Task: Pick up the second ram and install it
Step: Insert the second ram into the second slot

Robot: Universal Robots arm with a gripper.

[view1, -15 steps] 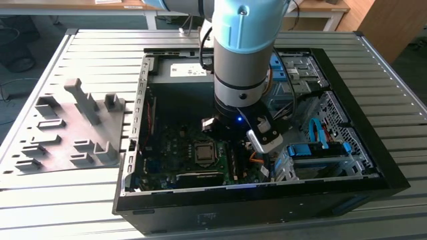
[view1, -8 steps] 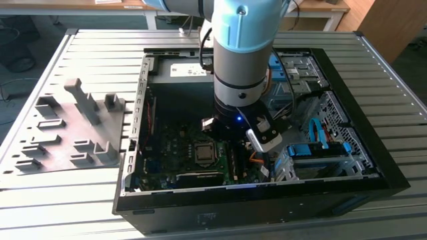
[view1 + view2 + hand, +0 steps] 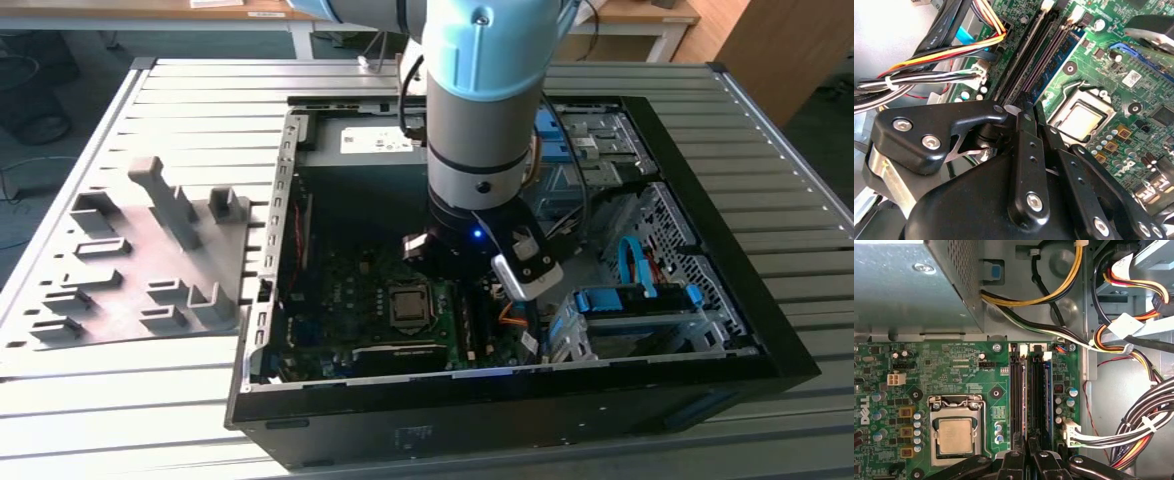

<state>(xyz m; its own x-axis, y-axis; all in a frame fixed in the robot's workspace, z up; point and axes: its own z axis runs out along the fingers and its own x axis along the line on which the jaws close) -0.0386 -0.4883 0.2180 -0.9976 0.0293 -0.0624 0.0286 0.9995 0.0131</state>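
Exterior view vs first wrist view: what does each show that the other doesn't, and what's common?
Exterior view alone: the grey moulded tray on the slatted table at that view's left, the arm's pale blue body, and the whole open computer case.

First wrist view alone: close detail of the black slot rails, the power supply box, and the yellow, orange and black cable bundles.

Both: the motherboard with its processor and the gripper low over the slot area.

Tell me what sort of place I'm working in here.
Probably a workshop or lab bench for computer assembly: an open PC case lies on a ribbed metal table, with a grey moulded tray beside it. The claw is down over the motherboard's memory slots.
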